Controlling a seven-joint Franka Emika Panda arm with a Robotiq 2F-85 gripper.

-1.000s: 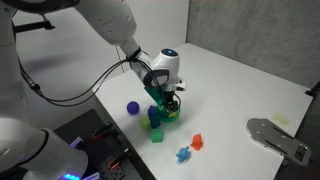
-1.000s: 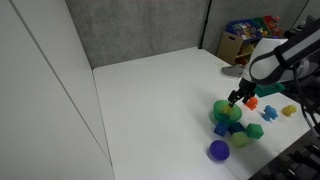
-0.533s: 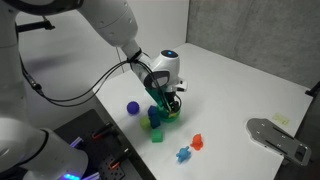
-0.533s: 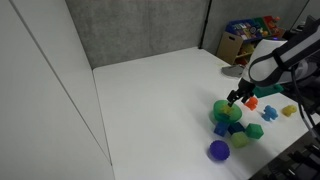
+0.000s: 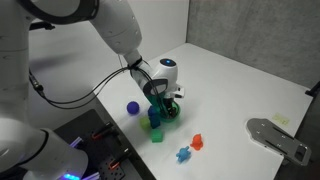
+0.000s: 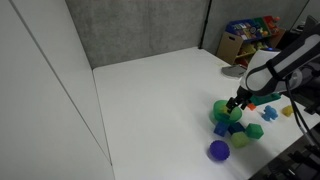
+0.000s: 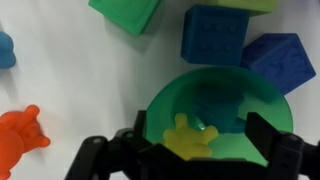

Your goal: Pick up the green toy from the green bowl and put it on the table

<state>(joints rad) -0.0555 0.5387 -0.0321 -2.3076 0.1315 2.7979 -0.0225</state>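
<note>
The green bowl (image 7: 255, 100) sits on the white table (image 7: 70, 70), and shows in both exterior views (image 5: 172, 115) (image 6: 220, 108). A yellow-green toy (image 7: 188, 138) lies in the bowl's near part, beside a darker teal shape (image 7: 215, 105). My gripper (image 7: 203, 148) is open and hangs low over the bowl, one finger on each side of the toy and not touching it. In both exterior views the gripper (image 5: 168, 105) (image 6: 236, 102) covers part of the bowl.
Blue blocks (image 7: 213, 38) (image 7: 278, 60) and a green block (image 7: 125, 12) lie close beside the bowl. An orange toy (image 7: 20, 138), a purple ball (image 5: 132, 107), a blue toy (image 5: 183, 154) and a grey plate (image 5: 278, 135) are nearby. The table edge is close (image 6: 262, 150).
The arm has shifted a little and the gripper has come lower over the bowl. The toys and blocks have not moved.
</note>
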